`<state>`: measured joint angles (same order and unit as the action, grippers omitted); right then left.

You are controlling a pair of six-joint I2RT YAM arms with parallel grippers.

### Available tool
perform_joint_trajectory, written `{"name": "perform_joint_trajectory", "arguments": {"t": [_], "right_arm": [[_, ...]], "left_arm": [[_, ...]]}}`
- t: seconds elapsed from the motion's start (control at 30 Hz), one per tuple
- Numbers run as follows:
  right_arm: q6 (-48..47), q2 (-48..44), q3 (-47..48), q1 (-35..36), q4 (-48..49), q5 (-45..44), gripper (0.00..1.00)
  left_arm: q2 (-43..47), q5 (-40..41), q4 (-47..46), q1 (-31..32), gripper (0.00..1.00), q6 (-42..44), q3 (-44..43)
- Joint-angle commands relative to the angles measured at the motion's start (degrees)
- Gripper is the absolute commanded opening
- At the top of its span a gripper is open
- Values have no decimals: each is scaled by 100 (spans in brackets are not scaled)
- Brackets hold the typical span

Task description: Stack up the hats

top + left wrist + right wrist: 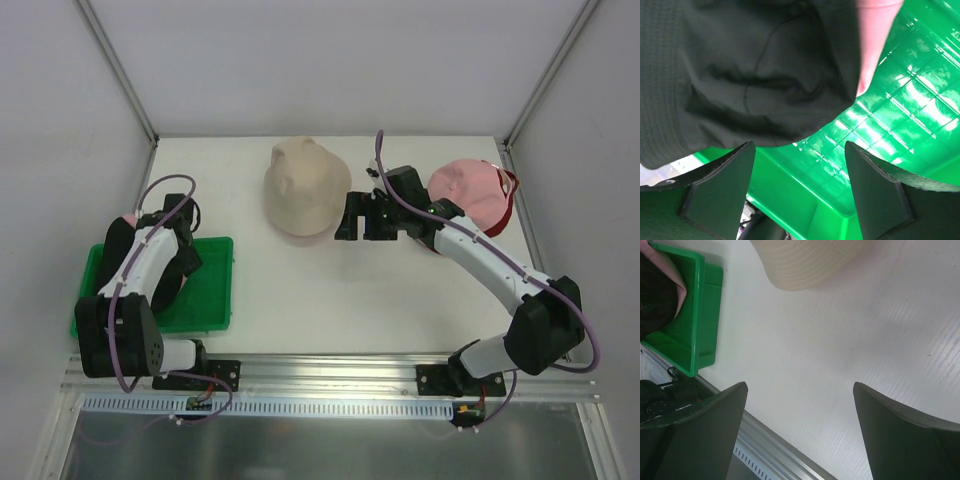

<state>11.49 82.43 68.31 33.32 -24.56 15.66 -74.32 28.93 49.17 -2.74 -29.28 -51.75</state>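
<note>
My left fingers (722,185) stand wide over the green tray (890,130) at the near left, gripping nothing. A black hat (740,75) and a pink hat (875,40) lie there. My right fingers (705,430) are wide too, above the bench (330,290), just right of the beige hat (305,190). At the far right, a pink cap (465,185) sits on a red cap (508,205).

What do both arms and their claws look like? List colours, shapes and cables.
The left arm and right arm have white tubular links between chunky black joints, with a purple cable looping alongside each. The left claw and right claw each have two dark wedge-shaped fingers. Black base plates bolt them to a metal rail.
</note>
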Motion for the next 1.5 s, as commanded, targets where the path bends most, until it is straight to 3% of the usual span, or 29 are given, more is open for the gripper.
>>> {"name": "perform_joint_trajectory", "arguments": {"t": [0.0,0.23,0.57,0.7,0.83,1.0,1.23,1.37,1.47], "right_arm": [[-68,-254,-46,-1,232,139,92],[-103,-307,-125,-36,250,174,93],[-103,-333,-204,-115,258,244,93],[-85,-368,-231,-115,267,236,93],[-94,-377,-248,-124,276,236,92],[-85,-351,-205,-142,276,262,93],[3,-298,-46,-150,276,288,93],[64,-228,-2,-142,311,350,93],[108,-201,-20,-142,372,350,93]], "left_arm": [[-362,-63,32,-60,72,378,-327],[-934,16,49,-77,61,581,-521],[-1435,78,67,-174,36,801,-688],[-1532,69,93,-200,22,871,-732],[-1454,34,137,-218,0,932,-740],[-1050,16,374,-218,0,1152,-942],[74,-247,1033,-218,0,1302,-1863],[199,-660,1139,-218,0,1669,-1989],[59,-1142,1043,-218,35,1820,-1708]]}}
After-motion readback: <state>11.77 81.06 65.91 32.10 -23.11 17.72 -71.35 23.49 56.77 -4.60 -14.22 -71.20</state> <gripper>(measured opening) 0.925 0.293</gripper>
